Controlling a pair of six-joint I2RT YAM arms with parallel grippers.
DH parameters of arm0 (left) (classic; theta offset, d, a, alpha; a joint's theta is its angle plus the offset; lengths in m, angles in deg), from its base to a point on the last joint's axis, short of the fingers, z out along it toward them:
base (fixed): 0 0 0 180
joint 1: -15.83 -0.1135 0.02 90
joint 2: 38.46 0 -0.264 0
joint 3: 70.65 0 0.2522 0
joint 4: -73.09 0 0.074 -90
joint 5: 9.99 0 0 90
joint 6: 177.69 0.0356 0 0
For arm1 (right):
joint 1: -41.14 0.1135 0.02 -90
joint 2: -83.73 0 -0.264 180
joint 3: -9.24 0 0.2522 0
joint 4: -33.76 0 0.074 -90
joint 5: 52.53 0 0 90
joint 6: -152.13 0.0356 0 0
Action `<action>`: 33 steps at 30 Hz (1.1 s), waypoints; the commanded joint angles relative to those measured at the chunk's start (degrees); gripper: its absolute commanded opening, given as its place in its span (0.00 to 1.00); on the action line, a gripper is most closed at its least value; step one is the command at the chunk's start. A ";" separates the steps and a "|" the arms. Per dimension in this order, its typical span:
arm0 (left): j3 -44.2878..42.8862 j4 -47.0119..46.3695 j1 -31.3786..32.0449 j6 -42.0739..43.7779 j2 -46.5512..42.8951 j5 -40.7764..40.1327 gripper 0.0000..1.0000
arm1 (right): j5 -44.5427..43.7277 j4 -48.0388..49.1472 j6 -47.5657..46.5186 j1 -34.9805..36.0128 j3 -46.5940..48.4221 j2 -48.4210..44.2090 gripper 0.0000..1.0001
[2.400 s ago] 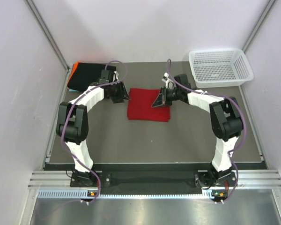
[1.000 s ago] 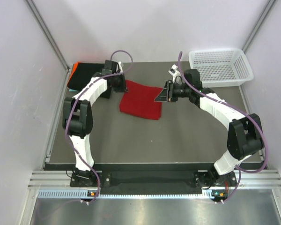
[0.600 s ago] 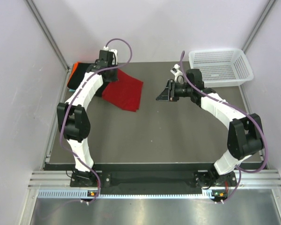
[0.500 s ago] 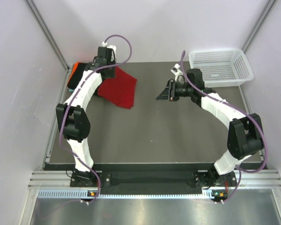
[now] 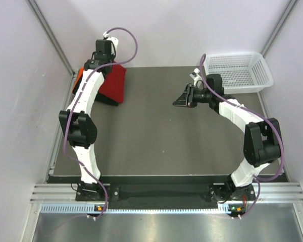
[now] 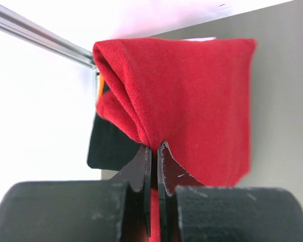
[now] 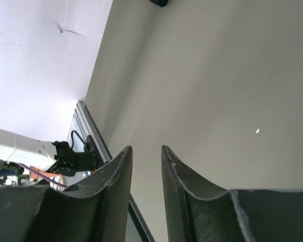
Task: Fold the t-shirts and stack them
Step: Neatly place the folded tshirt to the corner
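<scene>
The left arm [image 5: 85, 101] and right arm [image 5: 231, 112] share one build: white shell links between chunky black joint housings, with a purple cable [image 5: 123, 28] looping along each. The left end effector [image 6: 154, 147] and right end effector [image 7: 146, 150] carry matte black tapering fingers, faintly flecked with pale scuffs.

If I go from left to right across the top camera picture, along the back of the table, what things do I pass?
Orange shirt edge, red t-shirt, right gripper, white mesh basket.

Pale lilac walls [image 5: 20, 75] enclose a dark grey table [image 5: 166, 146].
</scene>
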 commanded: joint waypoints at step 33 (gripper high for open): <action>-4.00 -22.38 -17.19 -5.09 14.47 1.46 0.50 | 0.29 5.34 0.02 -4.45 -1.48 -0.82 0.31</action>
